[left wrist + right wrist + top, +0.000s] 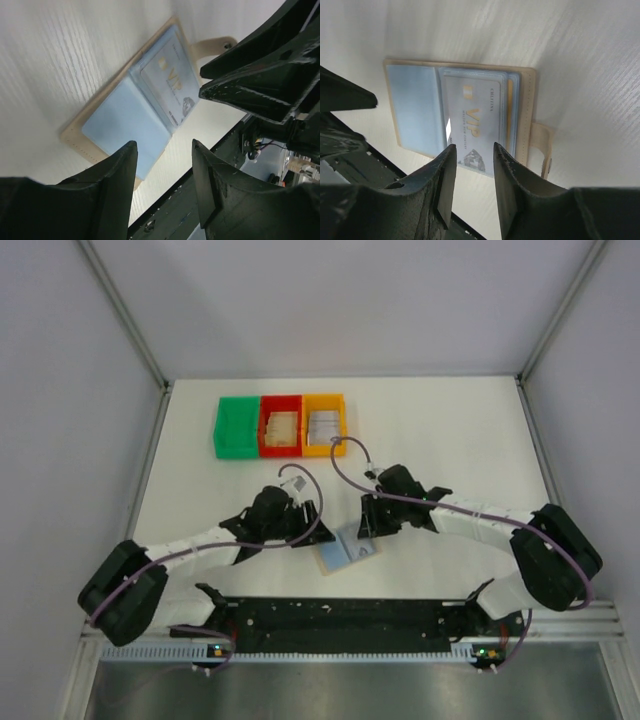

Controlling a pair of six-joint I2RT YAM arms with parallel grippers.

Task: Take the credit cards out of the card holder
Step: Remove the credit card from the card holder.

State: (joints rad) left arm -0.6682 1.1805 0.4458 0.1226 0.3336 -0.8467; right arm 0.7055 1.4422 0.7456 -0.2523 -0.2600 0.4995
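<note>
Overhead: the card holder [347, 550] is lying open by the table's [450, 440] near edge. Left wrist: the left claw [162, 147] is being held half open, empty. Right wrist: the right claw [472, 150], narrowly open and empty, is being poised over the VIP card [477, 117]; its edge likely needs pinching next.

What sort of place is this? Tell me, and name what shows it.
Likely a robot lab cell: white table, plain panel walls on metal framing, two bolted arms, plastic bins.
</note>
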